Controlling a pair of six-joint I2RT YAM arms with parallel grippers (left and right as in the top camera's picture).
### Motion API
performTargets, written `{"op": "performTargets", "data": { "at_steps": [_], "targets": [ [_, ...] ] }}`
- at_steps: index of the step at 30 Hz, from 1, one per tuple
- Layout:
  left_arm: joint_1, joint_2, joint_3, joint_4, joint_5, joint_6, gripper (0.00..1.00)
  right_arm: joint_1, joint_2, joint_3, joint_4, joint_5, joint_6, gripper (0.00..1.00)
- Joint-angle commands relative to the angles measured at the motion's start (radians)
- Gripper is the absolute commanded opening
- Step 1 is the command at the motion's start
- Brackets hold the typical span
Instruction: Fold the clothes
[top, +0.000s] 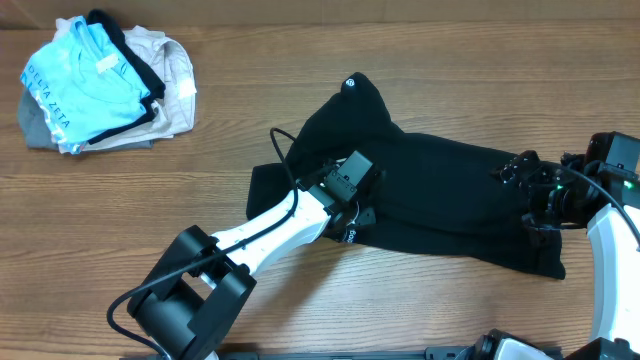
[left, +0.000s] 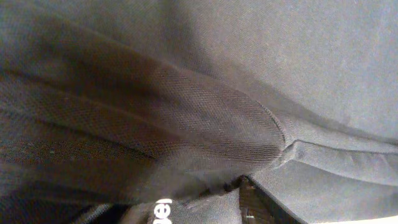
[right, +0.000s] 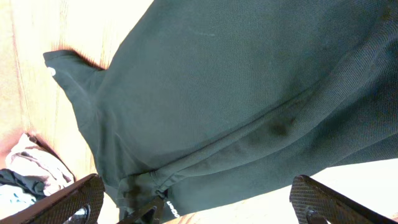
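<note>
Shirt: large black soft-fabric T-shirt (top: 440, 185), rumpled on the brown wooden table (top: 150, 210), centre to right.
Left gripper: your left gripper (top: 352, 200) is down on the shirt's left part, with fabric bunched against the wrist camera. The jaws are partly open and closing; can't tell if they hold cloth.
Right gripper: your right gripper (top: 527, 190) is at the shirt's right end, jaws spread wide, gripping nothing.
Pile: heap of light blue, beige and grey garments (top: 100, 85), far-left corner, well apart.
</note>
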Motion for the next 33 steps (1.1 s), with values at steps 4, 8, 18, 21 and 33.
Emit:
{"op": "performTargets", "data": {
  "at_steps": [4,8,18,21,33],
  "targets": [
    [0.007,0.011,0.013,0.009,-0.071,0.004,0.21,0.005,-0.001,-0.004,0.003,-0.006,0.006,1.0],
    [0.014,0.011,0.013,0.023,-0.083,0.004,0.04,0.005,-0.001,-0.004,0.004,-0.006,0.006,1.0],
    [0.037,0.011,0.013,0.184,-0.104,0.068,0.04,0.005,-0.001,-0.004,0.007,-0.006,0.006,1.0],
    [0.049,0.011,0.013,0.278,-0.105,0.086,0.04,0.005,-0.001,-0.004,0.011,-0.006,0.006,1.0],
    [0.069,0.013,0.014,0.349,-0.229,0.2,1.0,0.005,-0.001,-0.004,0.015,-0.006,0.006,1.0]
  ]
}}
